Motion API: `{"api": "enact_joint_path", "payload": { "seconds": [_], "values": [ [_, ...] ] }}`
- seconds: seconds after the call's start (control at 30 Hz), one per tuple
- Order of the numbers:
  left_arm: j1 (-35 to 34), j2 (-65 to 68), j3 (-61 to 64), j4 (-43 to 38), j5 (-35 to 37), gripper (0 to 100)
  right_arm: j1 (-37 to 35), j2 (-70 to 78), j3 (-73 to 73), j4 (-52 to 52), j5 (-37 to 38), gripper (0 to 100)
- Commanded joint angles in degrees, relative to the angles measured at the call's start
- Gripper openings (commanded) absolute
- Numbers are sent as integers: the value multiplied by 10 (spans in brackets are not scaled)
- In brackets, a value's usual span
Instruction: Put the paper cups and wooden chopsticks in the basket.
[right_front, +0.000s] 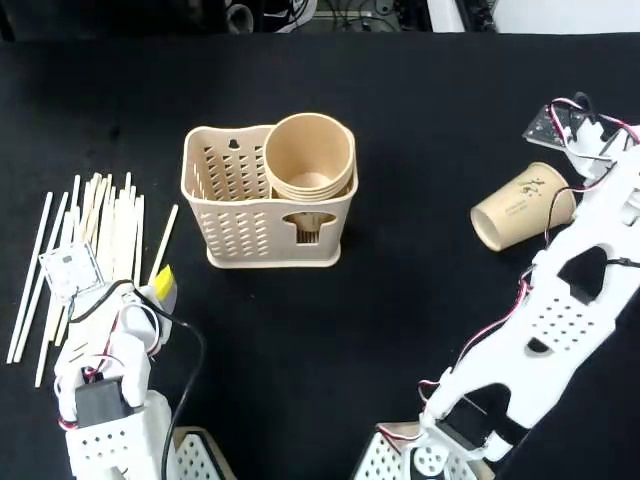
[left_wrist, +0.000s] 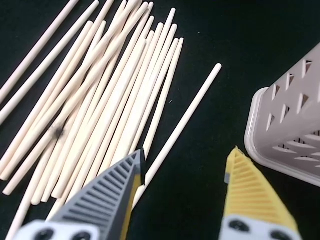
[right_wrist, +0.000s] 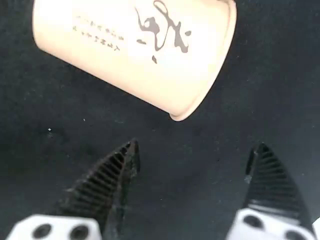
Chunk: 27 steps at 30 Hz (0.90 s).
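Yellow and grey, the left pincer (left_wrist: 186, 152) is open wide, with nothing in it, and it hangs low over the black table (right_front: 420, 320). One lone stick (left_wrist: 185, 120) lies right by the tip of its grey finger and runs on ahead between the two fingers. The big pile of sticks (left_wrist: 100, 100) lies on the grey finger's side, and the basket (left_wrist: 290, 125) stands on the yellow finger's side, close by. These sticks are wood, so I think they are light, thin and stiff. They are smooth and round too, so they may roll or slip. It looks best to pinch one near its middle so it does not tip. The right pincer (right_wrist: 196, 146) is black, open wide and holds nothing. A paper cup (right_wrist: 135, 55) lies on its side just ahead of its fingers, not touching them. Paper is light and soft, so a hard squeeze would likely squash it, and it could roll away. A soft pinch on the wall near the rim seems safest. The left arm is bent short and tips down. The right arm is stretched out long to the cup. More cups (right_front: 308, 150) already sit stacked in the basket.
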Motion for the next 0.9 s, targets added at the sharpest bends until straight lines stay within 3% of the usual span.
{"api": "enact_joint_path", "payload": {
  "seconds": [0.0, 0.33, 0.53, 0.7, 0.87],
  "values": [
    [5, -4, -2, -9, -5, 266, -11, 0, -27, 21, 33, 333],
    [6, -4, -2, -9, -5, 266, -21, -32, 80, 21, 111, 314],
    [6, -4, -2, -9, -5, 266, -30, -37, 109, 21, 121, 198],
    [6, -4, -2, -9, -5, 266, -8, -37, 112, 22, 119, 6],
    [6, -4, -2, -9, -5, 266, 33, -39, 136, 22, 121, 13]
  ]
}}
